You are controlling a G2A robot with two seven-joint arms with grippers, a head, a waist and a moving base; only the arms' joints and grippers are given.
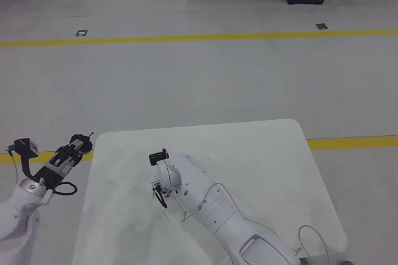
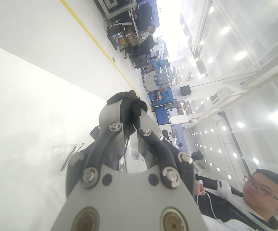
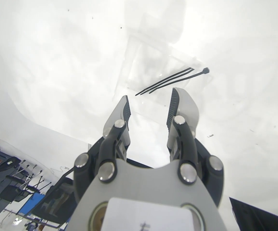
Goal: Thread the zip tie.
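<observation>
Three black zip ties lie side by side on a clear plastic sheet on the white table. One has its head sticking out past the others. My right gripper hovers just short of the ties' tail ends, open, with nothing between its ribbed pads. From above, it sits over the table's left half. My left gripper is held off the table's left edge, its black-tipped fingers pressed shut with nothing visible between them. The left wrist view shows the zip ties farther off.
The table's left edge runs between the two arms. A cable trails at the table's near right corner. Yellow floor lines cross behind the table.
</observation>
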